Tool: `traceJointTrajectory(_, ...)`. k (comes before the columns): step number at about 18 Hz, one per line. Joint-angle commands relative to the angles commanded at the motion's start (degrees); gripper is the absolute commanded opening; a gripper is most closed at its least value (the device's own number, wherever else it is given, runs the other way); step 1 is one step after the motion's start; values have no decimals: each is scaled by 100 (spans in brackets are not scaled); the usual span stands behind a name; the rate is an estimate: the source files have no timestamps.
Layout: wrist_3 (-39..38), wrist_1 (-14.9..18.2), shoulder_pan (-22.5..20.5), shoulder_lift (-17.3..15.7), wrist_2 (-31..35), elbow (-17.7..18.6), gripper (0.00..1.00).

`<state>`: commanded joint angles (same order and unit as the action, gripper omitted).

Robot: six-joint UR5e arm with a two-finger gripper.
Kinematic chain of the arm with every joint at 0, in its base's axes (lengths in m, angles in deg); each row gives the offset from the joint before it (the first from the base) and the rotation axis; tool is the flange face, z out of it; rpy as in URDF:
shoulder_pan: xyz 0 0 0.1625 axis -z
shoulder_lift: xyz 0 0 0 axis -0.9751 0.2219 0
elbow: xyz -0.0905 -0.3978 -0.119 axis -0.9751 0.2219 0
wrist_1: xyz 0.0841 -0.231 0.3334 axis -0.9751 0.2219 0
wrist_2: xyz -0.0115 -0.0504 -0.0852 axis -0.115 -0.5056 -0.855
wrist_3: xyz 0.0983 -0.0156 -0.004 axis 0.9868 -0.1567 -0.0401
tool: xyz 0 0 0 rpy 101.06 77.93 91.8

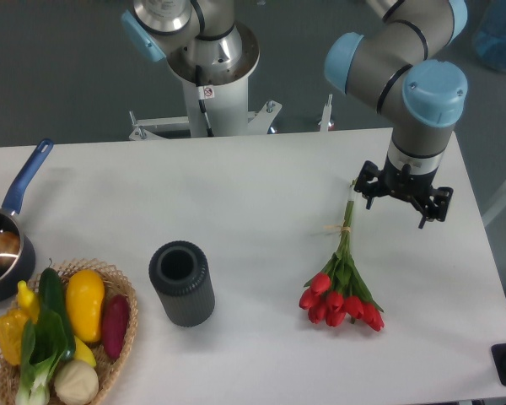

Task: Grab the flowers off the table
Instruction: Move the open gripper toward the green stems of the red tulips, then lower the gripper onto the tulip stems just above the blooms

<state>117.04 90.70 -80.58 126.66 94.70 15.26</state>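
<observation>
The flowers (341, 291) are a bunch of red tulips with green stems tied with pale string. They lie flat on the white table (253, 194) at the right, heads toward the front edge and stem ends pointing to the back. My gripper (395, 211) hangs just right of the stem ends and points down. Its jaws stand apart, with one finger close to the stem tips. It is open and holds nothing.
A dark grey cylinder cup (181, 283) stands at centre left. A wicker basket (125, 297) of vegetables sits at the front left corner. A pot with a blue handle (25, 179) is at the left edge. The arm's base (209, 76) is behind the table.
</observation>
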Motion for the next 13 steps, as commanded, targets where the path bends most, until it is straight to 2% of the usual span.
traceJointTrajectory(8, -166, 0, 18, -150, 26, 272, 100)
traceJointTrajectory(13, -853, -35, 18, -290, 9, 808, 100)
